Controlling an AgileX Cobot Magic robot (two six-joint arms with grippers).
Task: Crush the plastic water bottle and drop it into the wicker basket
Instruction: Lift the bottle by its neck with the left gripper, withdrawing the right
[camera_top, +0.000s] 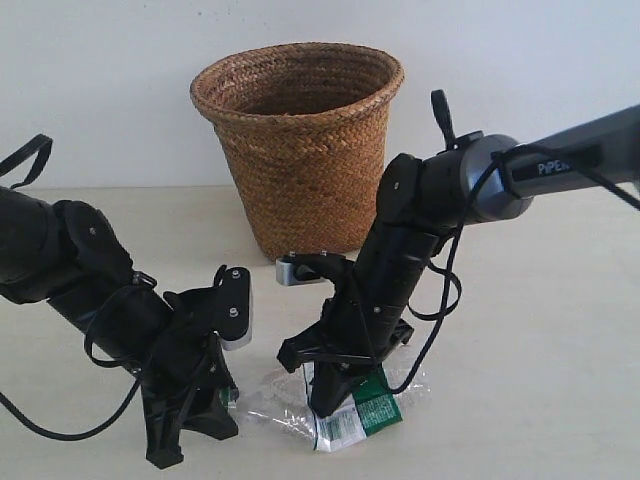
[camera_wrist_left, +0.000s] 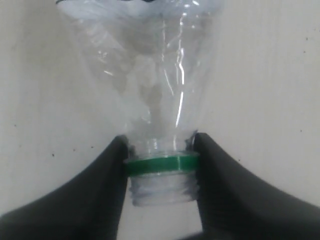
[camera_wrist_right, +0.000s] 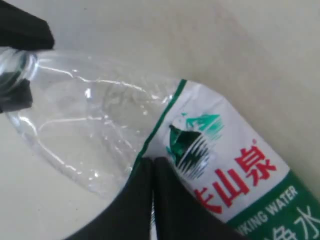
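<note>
The plastic water bottle (camera_top: 362, 412) lies flattened on the table in front of the wicker basket (camera_top: 300, 150). Its clear body (camera_wrist_left: 150, 75) runs away from the neck, which carries a green ring and bare threads with no cap on them. My left gripper (camera_wrist_left: 161, 167) is shut on that neck, one finger on each side. My right gripper (camera_wrist_right: 152, 165) is shut, with its two fingers pressed together and their tips against the bottle (camera_wrist_right: 100, 130) at the edge of the green-and-white label (camera_wrist_right: 235, 165). In the exterior view the left gripper (camera_top: 215, 405) and right gripper (camera_top: 325, 400) both reach down to the bottle.
The basket stands upright behind both arms, close to the right arm's elbow (camera_top: 410, 200). A cable loop (camera_top: 440, 300) hangs from the right arm. The pale table (camera_top: 540, 350) stretches to the right.
</note>
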